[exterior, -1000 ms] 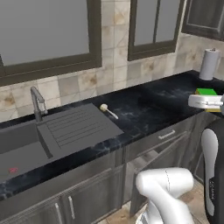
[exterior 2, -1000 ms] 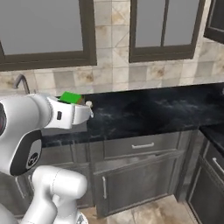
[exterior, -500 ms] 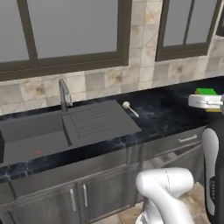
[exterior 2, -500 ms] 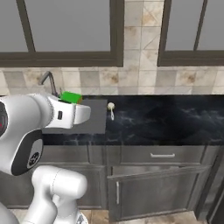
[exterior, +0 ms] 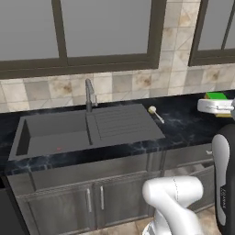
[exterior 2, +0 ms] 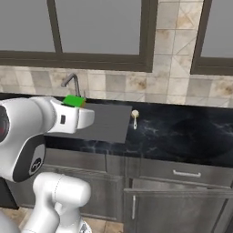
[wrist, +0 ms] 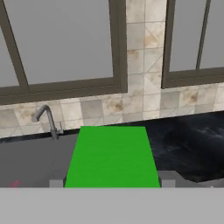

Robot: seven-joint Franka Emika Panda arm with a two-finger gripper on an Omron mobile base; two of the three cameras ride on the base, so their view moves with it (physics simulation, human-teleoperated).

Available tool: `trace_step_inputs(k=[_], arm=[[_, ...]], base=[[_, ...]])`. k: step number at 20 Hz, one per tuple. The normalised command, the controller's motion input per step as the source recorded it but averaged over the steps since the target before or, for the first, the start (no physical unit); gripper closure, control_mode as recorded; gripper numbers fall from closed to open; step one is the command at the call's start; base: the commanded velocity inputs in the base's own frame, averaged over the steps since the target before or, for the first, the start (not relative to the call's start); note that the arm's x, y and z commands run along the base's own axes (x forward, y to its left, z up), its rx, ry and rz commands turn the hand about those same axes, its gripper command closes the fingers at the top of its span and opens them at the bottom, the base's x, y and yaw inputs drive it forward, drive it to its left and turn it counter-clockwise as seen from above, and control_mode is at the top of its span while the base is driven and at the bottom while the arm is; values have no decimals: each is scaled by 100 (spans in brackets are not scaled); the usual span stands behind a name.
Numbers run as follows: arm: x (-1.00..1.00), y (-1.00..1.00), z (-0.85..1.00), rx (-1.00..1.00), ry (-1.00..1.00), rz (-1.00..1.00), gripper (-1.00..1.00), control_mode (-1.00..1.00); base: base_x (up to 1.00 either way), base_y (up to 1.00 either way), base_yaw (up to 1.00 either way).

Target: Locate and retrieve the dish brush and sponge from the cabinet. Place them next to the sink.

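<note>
One sponge (wrist: pixel 111 157) btwn end effector (wrist: pixel 109 183) tips

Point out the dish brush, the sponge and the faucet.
dish brush (exterior: pixel 156 114), left base view, on its white handle.
sponge (wrist: pixel 112 156), hand view, middle of its green face.
faucet (exterior: pixel 89 95), left base view, on its upright stem.

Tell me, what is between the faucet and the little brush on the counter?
The ribbed drainboard of the sink lies between the faucet and the dish brush, as the left base view shows.
</note>
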Motion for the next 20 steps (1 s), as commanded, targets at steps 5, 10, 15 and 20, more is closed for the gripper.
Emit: trace_step_inputs(k=[5, 10, 15, 20], arm=[[0, 0, 0, 0, 0, 0, 100, 100], [0, 0, 0, 0, 0, 0, 100, 100], [0, 0, 0, 0, 0, 0, 100, 100], [0, 0, 0, 0, 0, 0, 100, 100]], base=[[11, -1, 4], [42, -17, 0], [5, -2, 0], [21, -15, 0]])
